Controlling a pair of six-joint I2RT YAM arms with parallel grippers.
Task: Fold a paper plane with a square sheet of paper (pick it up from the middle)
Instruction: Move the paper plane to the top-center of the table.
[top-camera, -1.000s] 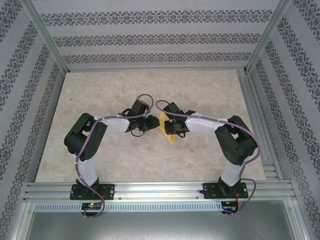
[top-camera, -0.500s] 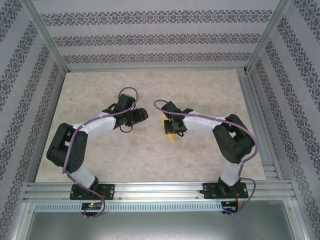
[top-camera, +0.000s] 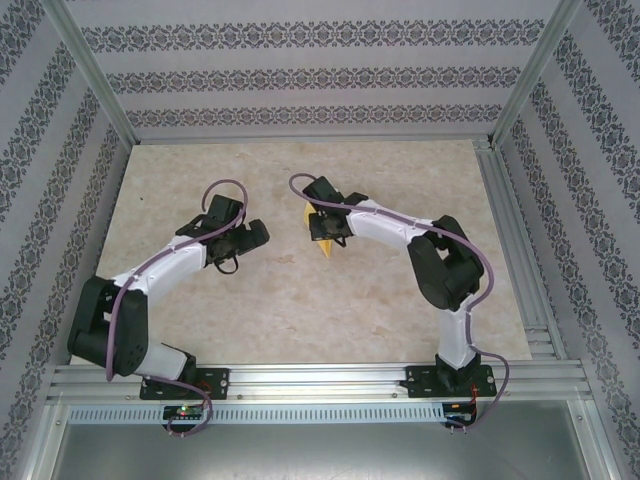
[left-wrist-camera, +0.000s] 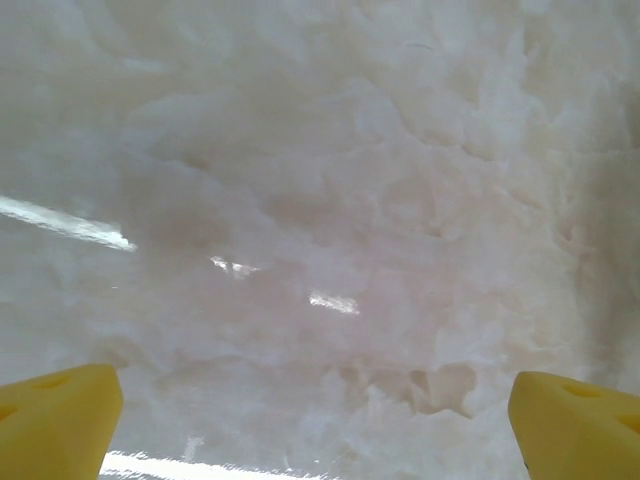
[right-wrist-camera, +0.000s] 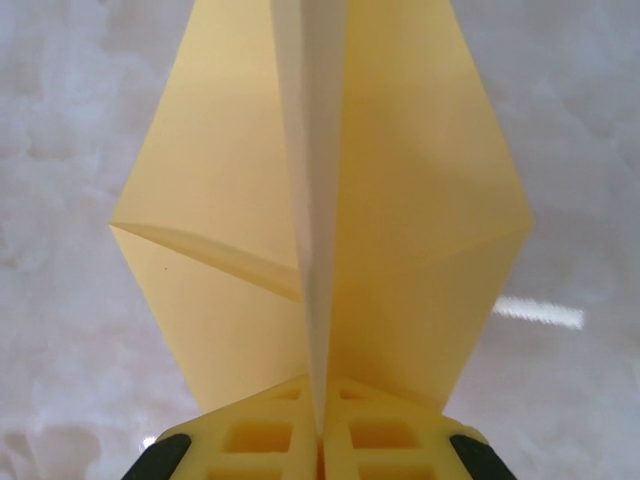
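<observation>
My right hand (right-wrist-camera: 322, 415) pinches the yellow paper plane (right-wrist-camera: 400, 200).
It grips the middle fold tight, over the far middle of the bench (top-camera: 400, 300); my left hand (top-camera: 247, 236) is wide open, holding nothing.

Left gripper (left-wrist-camera: 318, 428) spread wide; marbled table (left-wrist-camera: 320, 200) beneath.

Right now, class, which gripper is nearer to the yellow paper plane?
Right. The right gripper is shut on the paper plane along its centre fold. The left gripper stands open over the table, off to the plane's left and apart from it.
</observation>
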